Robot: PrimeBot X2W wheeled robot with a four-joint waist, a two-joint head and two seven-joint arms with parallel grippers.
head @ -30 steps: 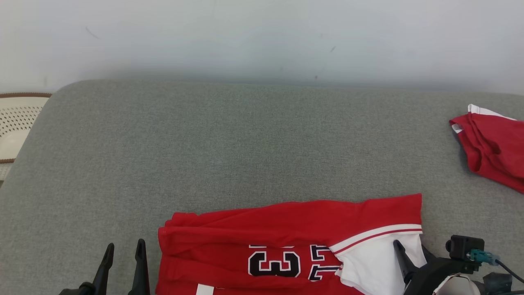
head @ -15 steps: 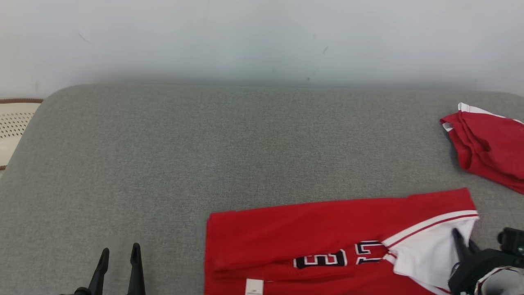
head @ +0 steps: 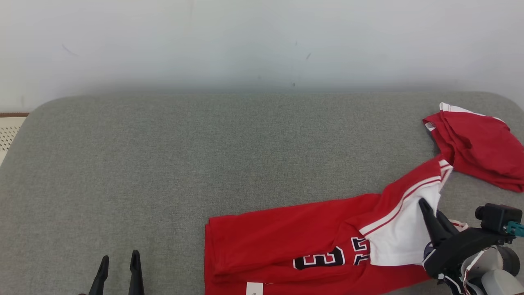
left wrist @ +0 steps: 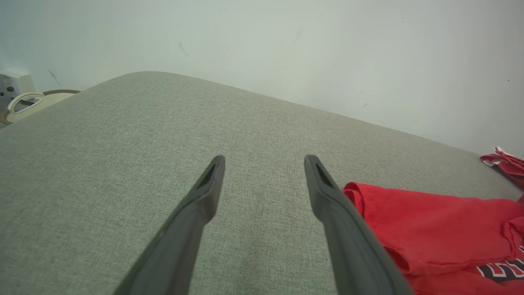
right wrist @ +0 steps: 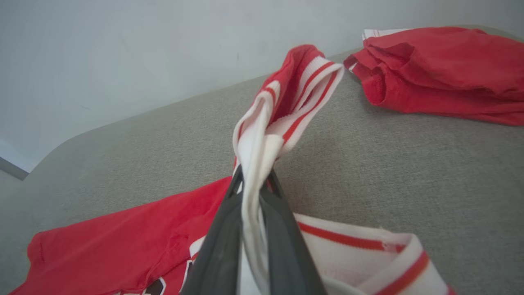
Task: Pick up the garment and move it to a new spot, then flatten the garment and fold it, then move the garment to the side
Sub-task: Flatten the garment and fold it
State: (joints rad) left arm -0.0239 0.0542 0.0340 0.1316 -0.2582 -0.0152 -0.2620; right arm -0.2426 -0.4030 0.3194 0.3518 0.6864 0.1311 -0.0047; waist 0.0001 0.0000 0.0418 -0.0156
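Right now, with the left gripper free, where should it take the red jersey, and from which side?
Probably the left folded edge of the jersey, from the robot's left, low along the cushion. Its layers lie stacked there, facing the open left gripper; the right gripper holds the white-trimmed end.

A wide grey fabric-covered surface is seen against a pale wall marked by a few faint dark scuffs. Near its far right corner a second red cloth, loosely folded and edged in white, is laid. Beyond the left end, a cream perforated object with a brown rim is partly shown.
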